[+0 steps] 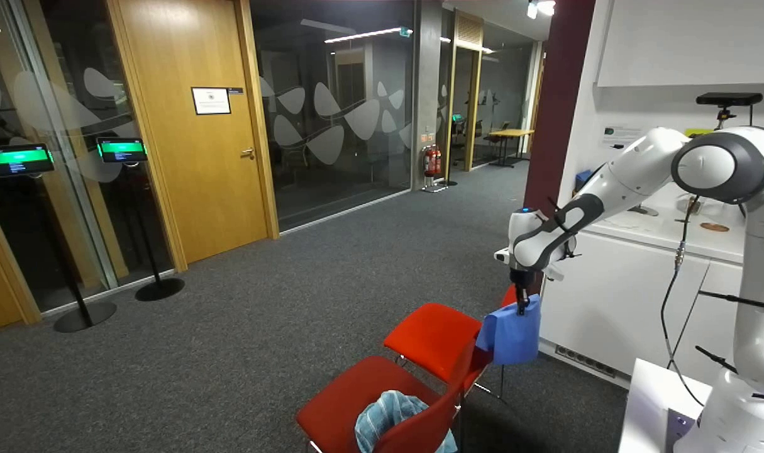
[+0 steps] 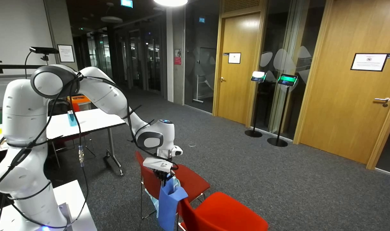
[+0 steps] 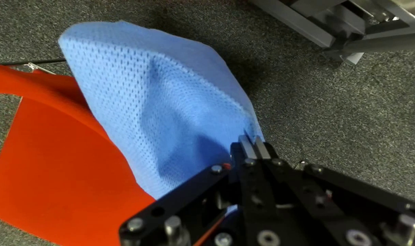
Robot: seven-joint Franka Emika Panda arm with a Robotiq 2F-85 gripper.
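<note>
Reaching out and down with a white robot arm with grey joint covers (image 1: pixel 633 168) from a white-topped counter (image 1: pixel 652 384): rising in a tall column from the base, bending over sharply at the top, then sloping down the forearm to a wrist turned nearly upright, aimed at the dark grey carpeted floor (image 1: pixel 293 302). Ending in a slim black two-finger gripper (image 3: pixel 255 146), clenched and grasping the edge of a blue perforated fabric cloth (image 3: pixel 180 102), creased just at the pinch. Draped mostly below the gripper as a loose fold of that cloth in both exterior views, at the backrest (image 2: pixel 191 213) of a bright orange-red chair (image 1: pixel 429 333) with thin metal legs; hard to tell whether laid over its top edge or only alongside. Also near a darker red chair (image 1: pixel 356 391) and a crumpled blue-and-white striped cloth (image 1: pixel 388 412) lying bunched on its seat
</note>
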